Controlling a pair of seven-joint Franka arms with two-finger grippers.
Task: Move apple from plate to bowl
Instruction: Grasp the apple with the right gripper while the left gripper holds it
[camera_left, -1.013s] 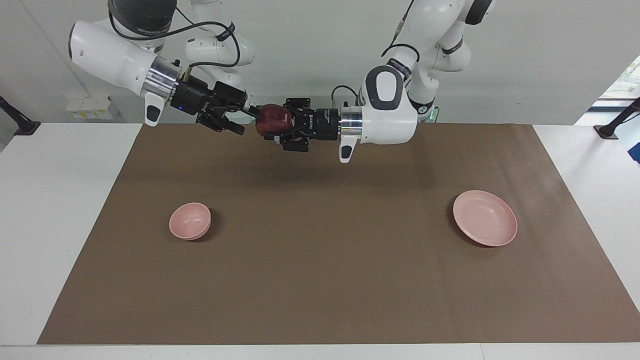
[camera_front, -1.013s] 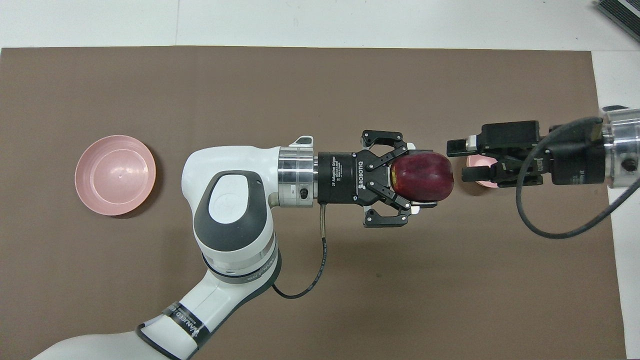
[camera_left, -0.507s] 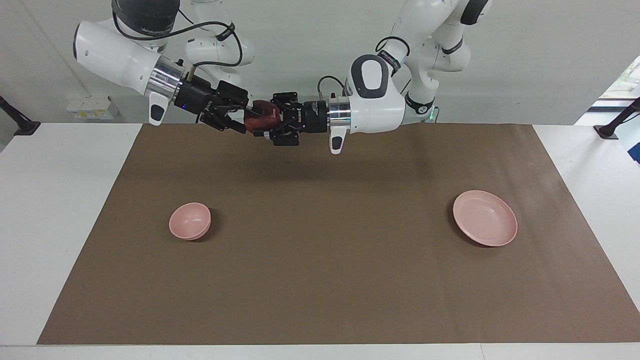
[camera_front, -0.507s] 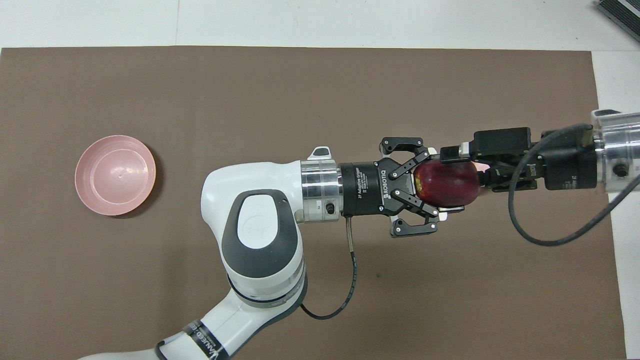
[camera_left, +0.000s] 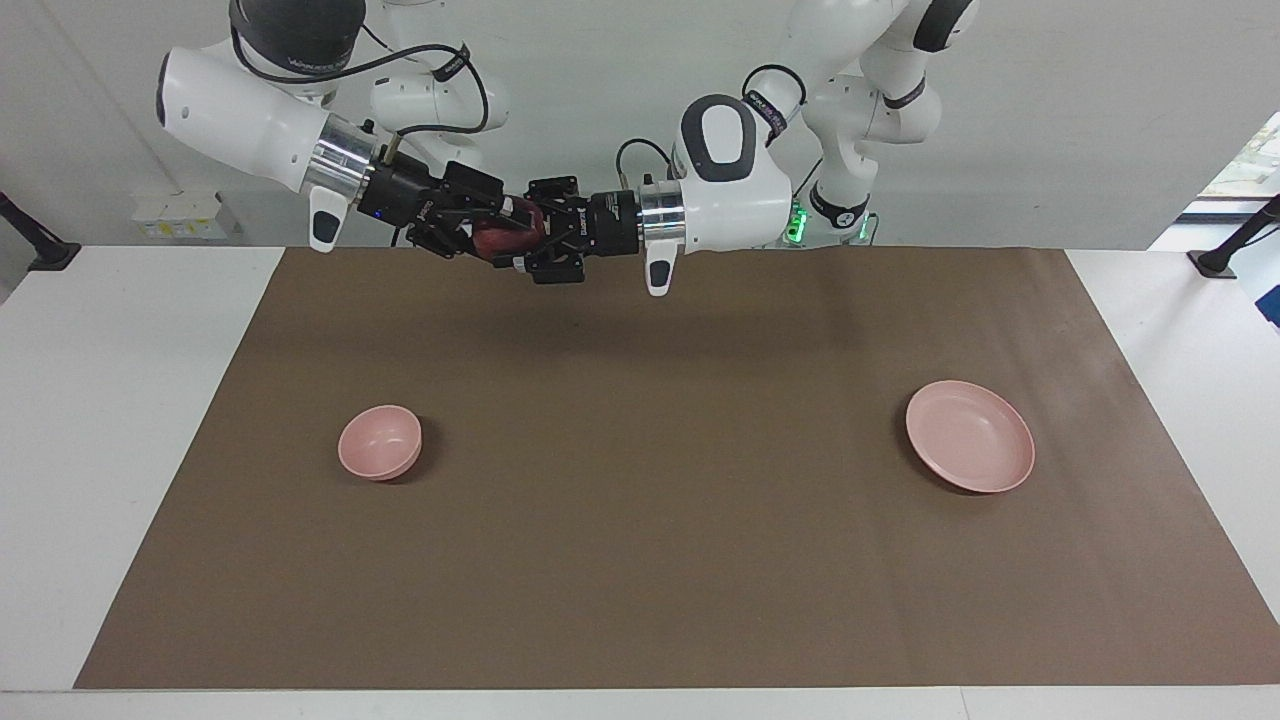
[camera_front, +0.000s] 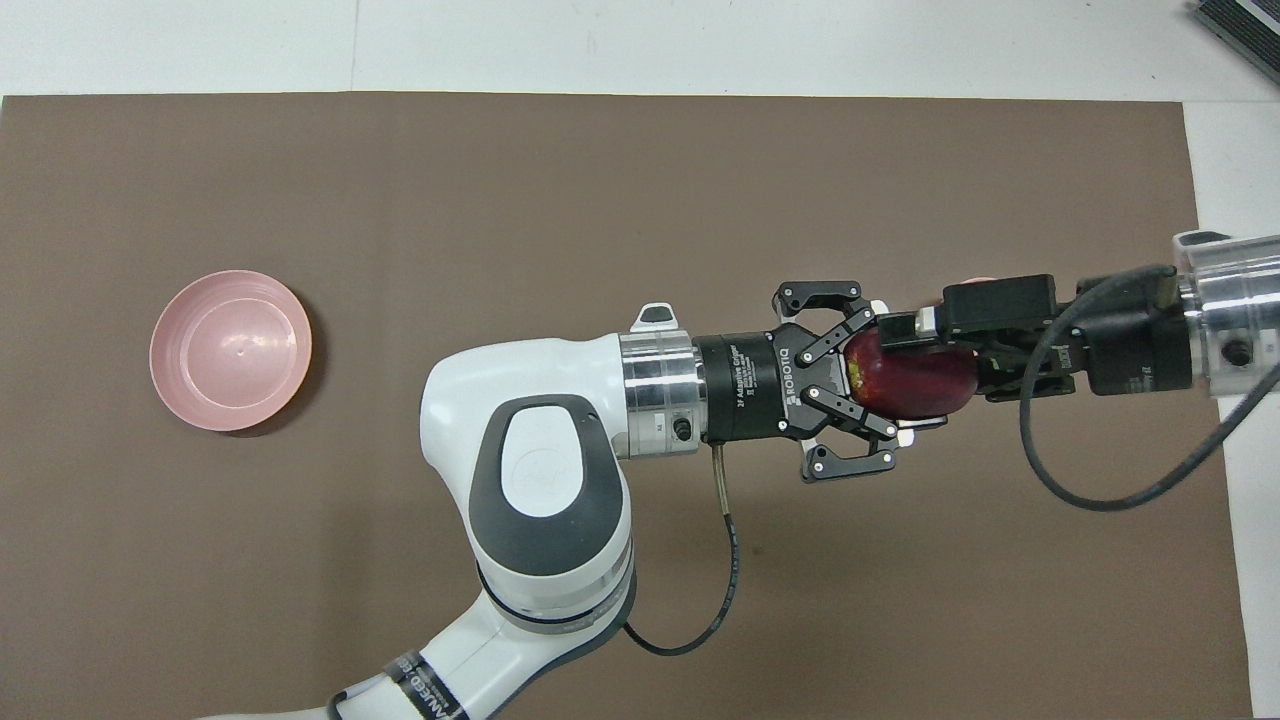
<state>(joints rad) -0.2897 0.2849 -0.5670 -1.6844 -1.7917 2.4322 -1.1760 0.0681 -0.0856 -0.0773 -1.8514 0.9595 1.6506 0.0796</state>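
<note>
The dark red apple (camera_left: 507, 239) (camera_front: 915, 380) hangs in the air over the mat near the robots' edge, with my left gripper (camera_left: 522, 242) (camera_front: 893, 373) shut on it. My right gripper (camera_left: 488, 232) (camera_front: 930, 362) faces it from the right arm's end, open, with its fingers reaching along either side of the apple; contact cannot be made out. The small pink bowl (camera_left: 380, 442) sits empty toward the right arm's end; in the overhead view the right gripper covers nearly all of it. The flat pink plate (camera_left: 970, 436) (camera_front: 230, 350) lies empty toward the left arm's end.
A brown mat (camera_left: 640, 540) covers the white table, and both dishes rest on it. Both arms stretch out above the mat's edge nearest the robots, meeting between their bases.
The left gripper has carried the apple toward the right arm's end and in between the right gripper's open fingers. A second ago the two grippers were still apart.
</note>
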